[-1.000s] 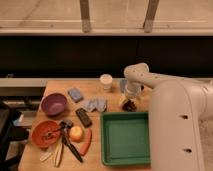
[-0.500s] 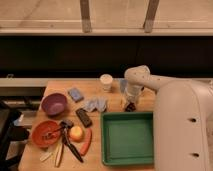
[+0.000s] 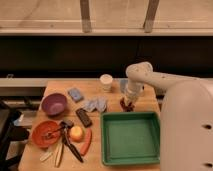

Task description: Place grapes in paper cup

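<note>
The grapes (image 3: 127,104) are a small dark reddish cluster on the wooden table (image 3: 100,152), just behind the middle of the green tray's far edge. My gripper (image 3: 130,97) points down right over them, closed on their top and hiding part of the cluster. The paper cup (image 3: 106,81) is cream, stands upright near the table's back edge, to the left of the gripper, and is apart from it. The white arm (image 3: 155,77) reaches in from the right.
A blue-grey cup (image 3: 122,85) stands just behind the gripper. A green tray (image 3: 131,137) fills the front right. Left of it lie a crumpled cloth (image 3: 95,104), a dark bar (image 3: 83,117), a blue sponge (image 3: 75,94), a purple bowl (image 3: 54,104), a red bowl (image 3: 46,133), a yellow-orange fruit (image 3: 76,133), a carrot (image 3: 86,142) and utensils.
The arm has barely moved sideways and the gripper has closed on the grapes and risen a little. The grapes have shifted with the gripper; the cups have stayed where they were.
</note>
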Available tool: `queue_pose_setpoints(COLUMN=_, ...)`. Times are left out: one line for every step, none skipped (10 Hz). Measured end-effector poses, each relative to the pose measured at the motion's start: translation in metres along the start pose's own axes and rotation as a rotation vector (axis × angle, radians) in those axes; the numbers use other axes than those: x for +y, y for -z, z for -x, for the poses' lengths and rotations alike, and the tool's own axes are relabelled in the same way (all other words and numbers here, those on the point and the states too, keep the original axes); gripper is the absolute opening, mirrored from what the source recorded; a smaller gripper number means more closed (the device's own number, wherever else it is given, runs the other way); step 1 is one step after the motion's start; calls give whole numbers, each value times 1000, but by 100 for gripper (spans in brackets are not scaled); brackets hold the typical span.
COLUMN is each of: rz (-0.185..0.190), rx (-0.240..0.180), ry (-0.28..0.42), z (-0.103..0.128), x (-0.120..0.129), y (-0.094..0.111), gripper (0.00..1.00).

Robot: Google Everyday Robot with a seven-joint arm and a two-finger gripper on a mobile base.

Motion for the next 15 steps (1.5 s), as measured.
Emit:
queue_pose_setpoints(rz=-3, rx=-24, ry=13, z=2, x=4, y=13, gripper=0)
queue_pose_setpoints(rz=-12, rx=-52, ry=29, z=5, x=8, y=28, gripper=0)
queue_pose_setpoints(rz=-22, rx=-90, ry=48, z=10, x=13, y=51, gripper=0)
queue_pose_setpoints(rz=-31, rx=-122, ry=66, z=13, x=17, y=70, gripper=0)
queue_pose_setpoints(rz=-44, rx=-162, ry=88, z=19, x=21, y=95, gripper=0)
queue_pose_setpoints(rz=-60, rx=-197, ry=106, z=26, x=25, y=118, gripper=0)
queue_pose_setpoints(rz=-80, rx=-226, ry=125, z=34, x=29, y=134, gripper=0)
queue_pose_setpoints(rz=-113, rx=-269, ry=161, z=56, x=43, y=156, gripper=0)
queue_pose_setpoints(rz=-128, rx=-286, ry=175, z=71, x=52, y=163, gripper=0)
queue_pose_setpoints(rz=-139, rx=-301, ry=186, z=88, x=60, y=168, gripper=0)
queue_pose_setpoints(rz=-140, rx=-317, ry=196, z=110, x=70, y=170, gripper=0)
queue_pose_setpoints(rz=-138, rx=-326, ry=211, z=126, x=79, y=169, gripper=0)
queue_pose_setpoints(rz=-132, rx=-334, ry=226, z=144, x=88, y=166, gripper=0)
queue_pose_setpoints(rz=-122, rx=-338, ry=238, z=160, x=93, y=162, gripper=0)
queue_pose_setpoints(rz=-98, rx=-335, ry=244, z=172, x=96, y=154, gripper=0)
